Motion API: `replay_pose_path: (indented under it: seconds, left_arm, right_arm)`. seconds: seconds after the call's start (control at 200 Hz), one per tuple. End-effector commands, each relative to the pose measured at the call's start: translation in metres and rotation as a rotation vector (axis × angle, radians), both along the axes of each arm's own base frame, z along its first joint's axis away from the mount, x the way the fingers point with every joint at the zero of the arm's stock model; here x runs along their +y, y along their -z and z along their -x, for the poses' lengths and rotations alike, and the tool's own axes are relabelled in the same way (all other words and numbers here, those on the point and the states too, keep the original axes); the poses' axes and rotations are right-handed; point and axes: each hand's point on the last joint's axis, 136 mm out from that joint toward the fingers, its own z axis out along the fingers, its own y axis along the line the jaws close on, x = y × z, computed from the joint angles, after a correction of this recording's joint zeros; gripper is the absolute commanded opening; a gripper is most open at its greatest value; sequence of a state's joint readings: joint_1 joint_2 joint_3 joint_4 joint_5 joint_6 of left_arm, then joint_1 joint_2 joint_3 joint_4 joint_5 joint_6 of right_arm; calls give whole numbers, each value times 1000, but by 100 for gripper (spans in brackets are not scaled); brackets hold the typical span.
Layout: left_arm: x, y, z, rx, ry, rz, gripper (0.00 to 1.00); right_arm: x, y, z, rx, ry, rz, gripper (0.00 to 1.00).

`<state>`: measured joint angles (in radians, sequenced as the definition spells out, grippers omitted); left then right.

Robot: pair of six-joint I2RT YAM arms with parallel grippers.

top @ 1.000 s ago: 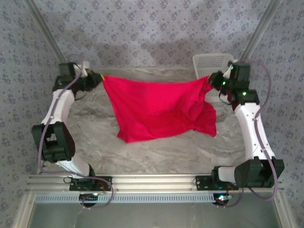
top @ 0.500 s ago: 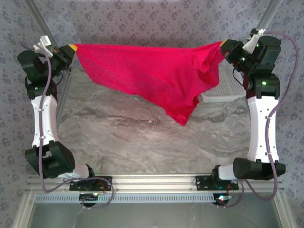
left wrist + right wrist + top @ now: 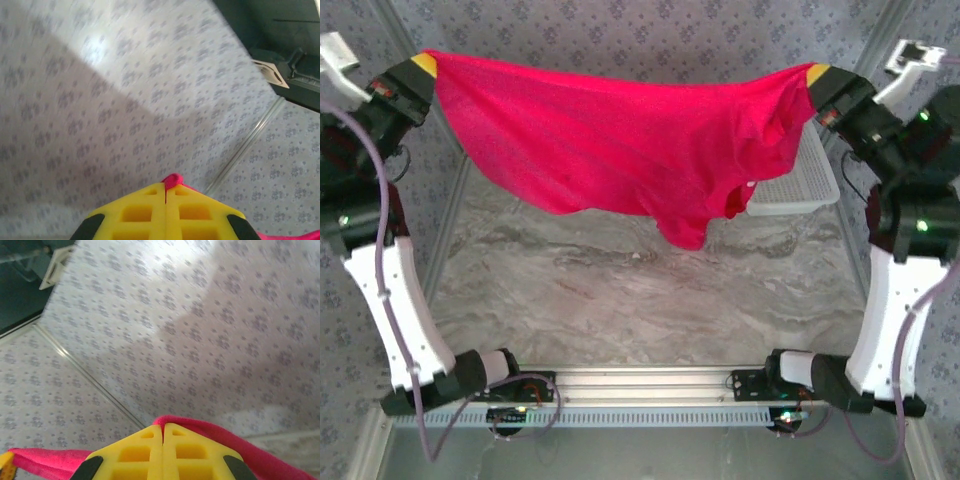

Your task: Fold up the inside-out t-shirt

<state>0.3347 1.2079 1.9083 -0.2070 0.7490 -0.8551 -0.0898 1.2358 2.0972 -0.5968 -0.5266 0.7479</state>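
Raised higher, both end effectors stretch t-shirt aloft.

text: none legible | labels: none | brands: none | numbers: none

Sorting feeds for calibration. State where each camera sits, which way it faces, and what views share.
Top external: above and behind the robot, looking down at the grey marbled table; left gripper and right gripper hold the bright red fabric t-shirt stretched aloft.
Left wrist: on that wrist, facing the patterned wall; its yellow fingers pinch red cloth.
Right wrist: same, mirrored.
Shared: wrist views both show shut fingers, cloth, wall.
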Motion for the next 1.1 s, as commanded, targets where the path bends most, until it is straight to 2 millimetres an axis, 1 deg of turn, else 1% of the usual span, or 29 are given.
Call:
replay_pose_path:
  seconds: [0.0, 0.025, 0.06, 0.1, 0.16, 0.235, 0.265, 0.315, 0.375, 0.455, 0.555, 0.585, 0.605, 0.625, 0.66, 0.71, 0.715, 0.73, 0.745, 0.76, 0.79, 0.815, 0.865, 0.929, 0.954, 1.014, 1.024, 1.044, 1.094]
  left_arm:
    - [5, -16, 35, -51, -153, -88, 0]
    - [6, -16, 36, -52, -166, -97, 0]
    - [7, -16, 35, -47, -173, -104, 0]
    - [8, -13, 29, -34, -168, -108, 0]
    - [12, 0, 11, 11, -150, -101, 0]
    - [23, 24, -21, 81, -145, -82, 0]
    - [30, 45, -40, 133, -143, -65, 0]
    - [40, 73, -67, 197, -137, -38, 0]
    - [50, 114, -101, 280, -125, -2, 0]
    - [60, 173, -142, 391, -122, 24, 0]
    - [64, 249, -185, 539, -116, 24, 0]
    - [64, 272, -196, 581, -114, 22, 0]
    - [63, 286, -204, 605, -112, 19, 4]
    - [63, 301, -211, 631, -112, 14, 11]
    - [63, 324, -224, 672, -119, 6, 31]
    - [65, 352, -239, 728, -144, -18, 38]
    - [65, 356, -240, 735, -147, -20, 39]
    - [66, 362, -244, 748, -155, -27, 42]
    - [66, 368, -247, 761, -159, -35, 46]
    - [67, 373, -250, 775, -165, -42, 52]
    - [68, 381, -253, 799, -180, -60, 63]
    - [68, 385, -254, 818, -193, -78, 67]
    - [64, 389, -253, 832, -205, -115, 68]
    - [55, 392, -245, 845, -212, -149, 69]
    - [51, 393, -241, 852, -209, -157, 70]
    - [38, 400, -228, 871, -187, -152, 70]
    - [36, 402, -226, 875, -181, -149, 71]
    - [31, 407, -221, 882, -169, -143, 71]
    - [16, 415, -209, 891, -133, -126, 71]
  right_arm:
    - [-3, -34, 46, -141, 51, 45, 0]
    - [-4, -36, 48, -149, 59, 48, 0]
    - [-6, -31, 44, -124, 68, 48, 0]
    - [-8, -27, 36, -109, 81, 49, 0]
    - [-11, -16, 18, -71, 85, 46, 0]
    - [-16, 4, -15, -8, 97, 41, 0]
    - [-17, 11, -29, 9, 94, 35, 0]
    - [-19, 35, -60, 77, 90, 25, 0]
    - [-15, 64, -95, 148, 77, 26, 0]
    - [0, 106, -138, 239, 55, 54, 0]
    - [24, 165, -192, 367, 25, 99, 0]
    - [31, 184, -208, 412, 18, 105, 6]
    - [35, 196, -219, 439, 14, 110, 13]
    - [39, 207, -228, 465, 13, 112, 20]
    - [41, 235, -248, 546, 26, 109, 37]
    - [45, 270, -270, 662, 35, 101, 59]
    - [45, 269, -270, 666, 37, 99, 61]
    - [45, 285, -277, 709, 41, 103, 64]
    - [45, 290, -282, 731, 45, 103, 67]
    - [47, 298, -286, 755, 44, 106, 69]
    - [50, 310, -291, 798, 42, 118, 70]
    - [51, 319, -293, 827, 44, 134, 71]
    - [55, 332, -293, 865, 49, 182, 72]
    - [62, 348, -284, 910, 63, 236, 73]
    - [65, 352, -280, 904, 51, 279, 73]
    - [74, 369, -270, 921, 33, 304, 72]
    - [74, 367, -270, 907, 33, 305, 72]
    - [76, 377, -266, 918, 28, 316, 71]
    - [82, 391, -255, 915, 17, 325, 68]
